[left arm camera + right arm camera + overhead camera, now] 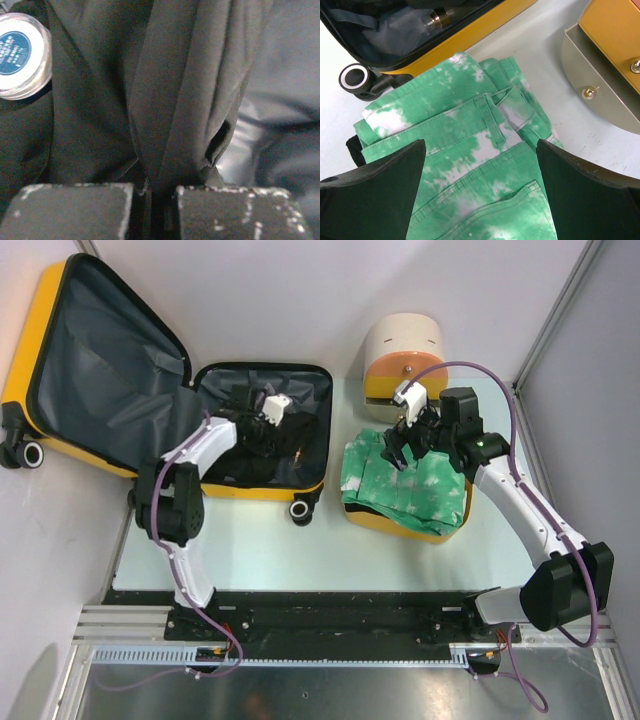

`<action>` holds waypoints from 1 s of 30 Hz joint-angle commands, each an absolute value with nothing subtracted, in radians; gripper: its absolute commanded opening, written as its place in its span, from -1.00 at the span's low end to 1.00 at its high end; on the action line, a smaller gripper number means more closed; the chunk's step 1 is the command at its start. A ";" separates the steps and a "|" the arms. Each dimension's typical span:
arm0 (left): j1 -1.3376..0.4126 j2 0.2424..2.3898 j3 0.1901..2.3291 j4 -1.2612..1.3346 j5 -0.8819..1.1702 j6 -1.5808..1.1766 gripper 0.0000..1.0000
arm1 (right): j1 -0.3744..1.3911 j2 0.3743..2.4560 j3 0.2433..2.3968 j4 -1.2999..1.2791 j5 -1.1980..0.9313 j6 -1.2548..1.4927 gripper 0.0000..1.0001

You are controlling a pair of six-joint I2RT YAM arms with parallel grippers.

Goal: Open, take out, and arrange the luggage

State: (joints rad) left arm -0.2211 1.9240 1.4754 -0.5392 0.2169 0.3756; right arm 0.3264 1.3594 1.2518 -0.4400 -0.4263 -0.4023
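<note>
The luggage, a yellow hard-shell suitcase (62, 300), lies open at the left; its lid shows dark grey lining and its base (310, 485) holds dark clothes. My left gripper (268, 423) reaches down into the base. In the left wrist view it (154, 192) is shut on a fold of black cloth (165, 100), pinched between the pads. My right gripper (405, 448) hovers open just above folded green-and-white tie-dye jeans (415, 485). In the right wrist view its fingers (385, 185) straddle the jeans (480, 125) with nothing between them.
The jeans lie on a small yellow bin (400, 522) right of the suitcase. A cream-and-orange cabinet (403, 350) stands behind it. A round jar with a white lid and a blue label (17, 52) rests among the clothes. A suitcase wheel (354, 77) is close to the jeans.
</note>
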 commanded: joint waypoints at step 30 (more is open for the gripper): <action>-0.374 1.755 2.151 -0.555 0.646 0.144 -1.00 | 0.034 1.266 1.295 -0.416 -0.462 -0.206 0.93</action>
State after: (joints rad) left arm -0.2756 1.7489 2.0708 -0.5945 0.6796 0.0948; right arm 0.0959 1.3094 1.2518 -0.4290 -0.4469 -0.2455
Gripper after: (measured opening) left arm 0.039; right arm 0.968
